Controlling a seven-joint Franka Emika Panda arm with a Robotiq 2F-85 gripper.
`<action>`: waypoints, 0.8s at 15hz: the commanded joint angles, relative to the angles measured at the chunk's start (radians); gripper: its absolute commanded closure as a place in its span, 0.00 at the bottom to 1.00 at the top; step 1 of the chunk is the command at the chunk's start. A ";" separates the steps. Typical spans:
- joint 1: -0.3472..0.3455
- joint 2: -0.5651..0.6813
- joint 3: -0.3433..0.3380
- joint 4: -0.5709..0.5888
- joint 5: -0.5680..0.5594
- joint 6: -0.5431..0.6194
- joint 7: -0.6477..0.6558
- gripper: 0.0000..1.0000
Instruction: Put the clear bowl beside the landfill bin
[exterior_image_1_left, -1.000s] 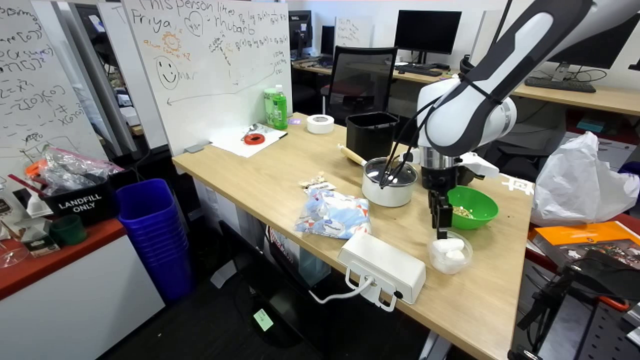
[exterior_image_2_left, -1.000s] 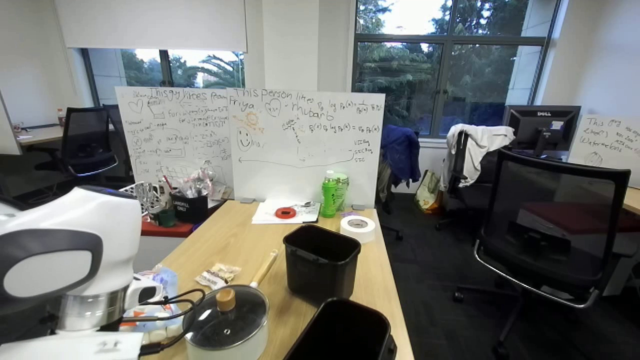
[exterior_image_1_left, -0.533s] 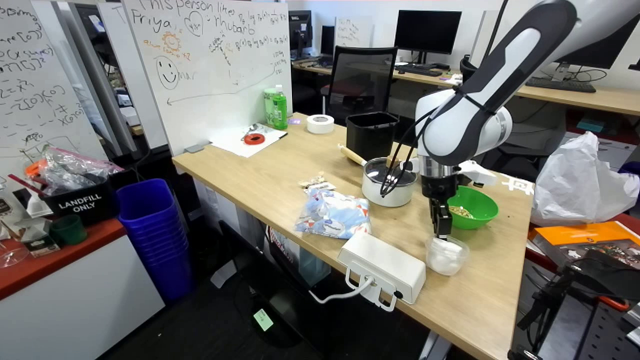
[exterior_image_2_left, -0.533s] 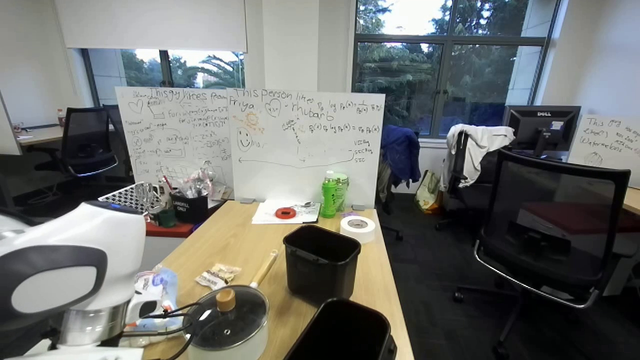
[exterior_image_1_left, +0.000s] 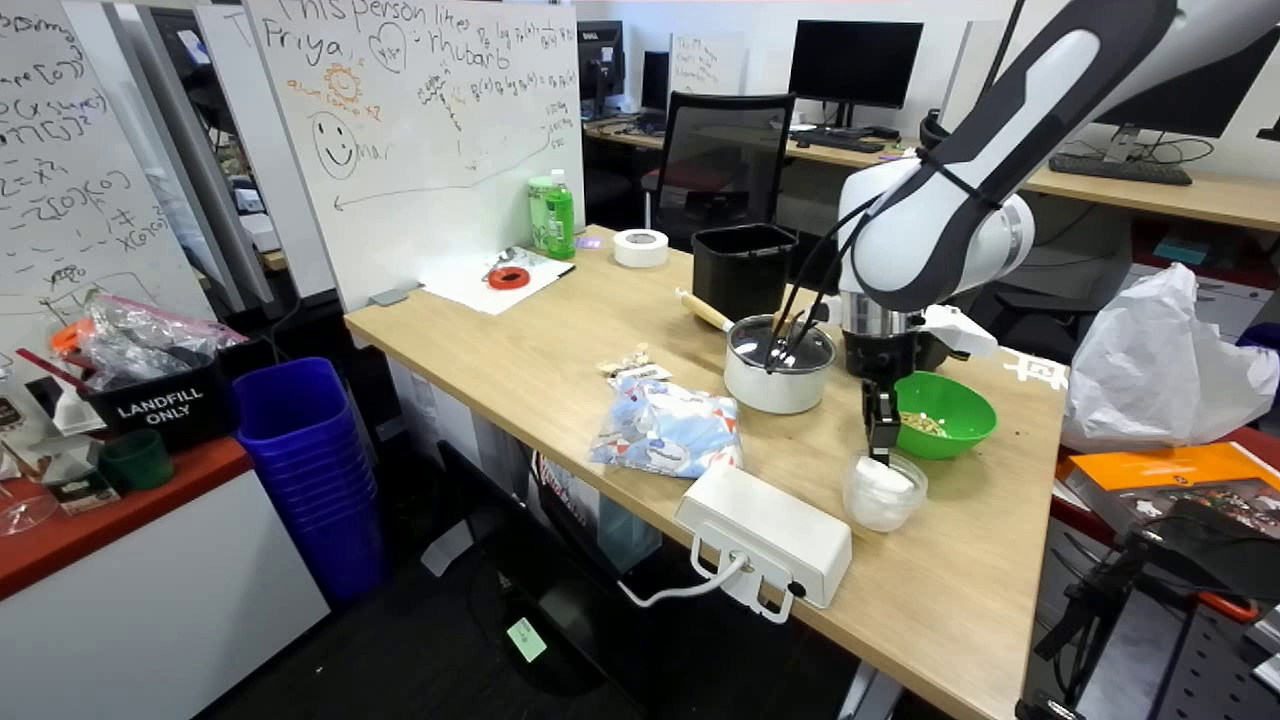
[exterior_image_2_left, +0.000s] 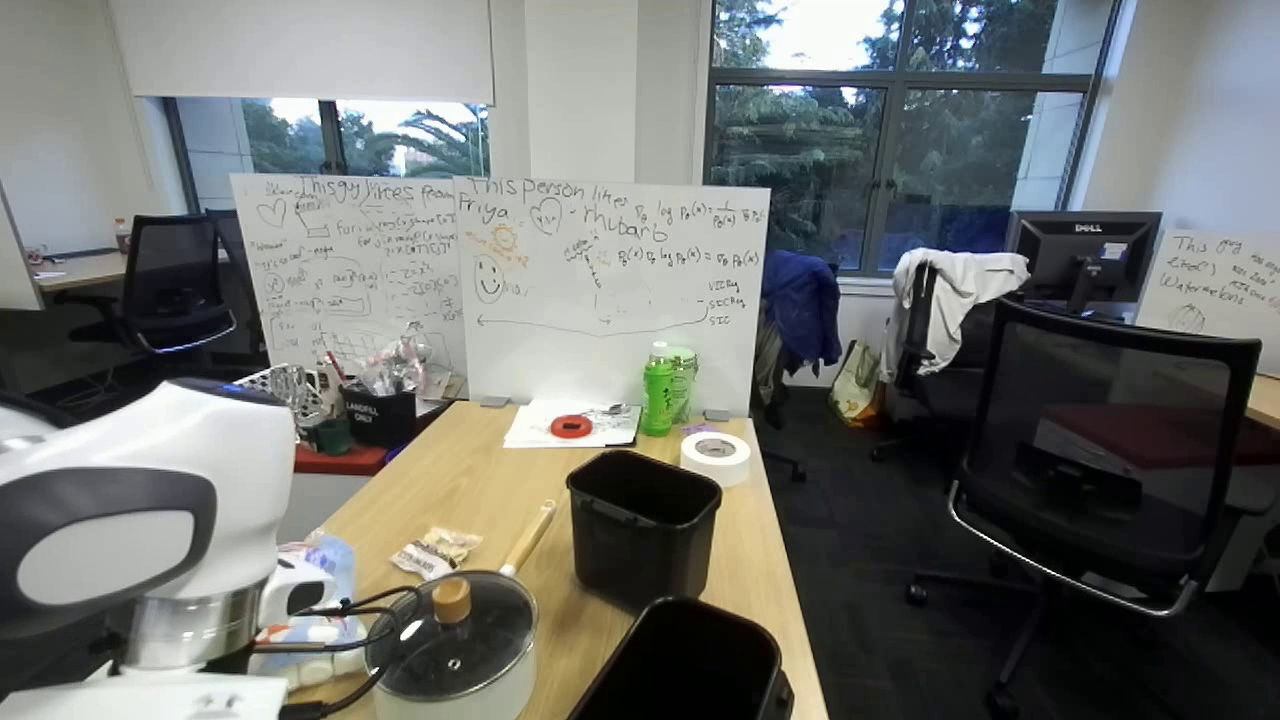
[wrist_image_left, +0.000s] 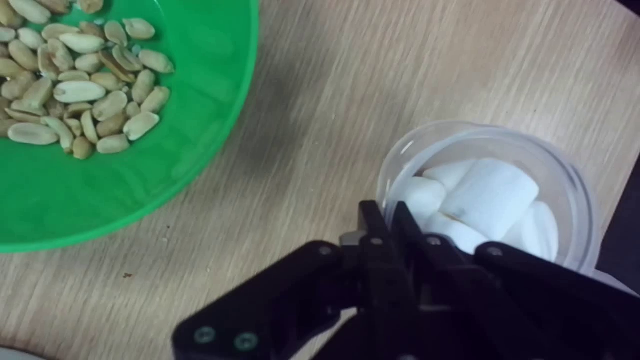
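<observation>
The clear bowl (exterior_image_1_left: 912, 500), see-through and holding several white marshmallows, is at the tips of my gripper (exterior_image_1_left: 880, 456). From the wrist view, the near side wall of the clear bowl (wrist_image_left: 581, 207) passes between both fingertips of the gripper (wrist_image_left: 385, 206), which is shut on it: one finger outside, one inside. It looks slightly raised off the table, though the gap below is hard to judge. The landfill bin (exterior_image_1_left: 165, 405), black with white lettering and filled with plastic bags, stands on a red-topped cabinet across from the table; it shows in an exterior view (exterior_image_2_left: 380, 418) too.
Close beside the grip is a green bowl (wrist_image_left: 215, 115) of peanuts. A lidded pot (exterior_image_1_left: 775, 388), a patterned bag (exterior_image_1_left: 668, 430) and a white box (exterior_image_1_left: 765, 535) stand around. Two plain black bins (exterior_image_2_left: 640, 535) line a table edge. Stacked blue bins (exterior_image_1_left: 305, 470) fill the gap before the cabinet.
The gripper went down onto the clear bowl's edge and shut on it, then came up again. The clear bowl has shifted a little upward in the picture with it.
</observation>
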 joint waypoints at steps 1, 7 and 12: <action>-0.020 -0.068 0.012 -0.060 0.029 0.034 0.026 0.98; 0.040 -0.146 -0.043 -0.129 -0.022 0.067 0.277 0.98; 0.096 -0.199 -0.091 -0.191 -0.079 0.070 0.627 0.98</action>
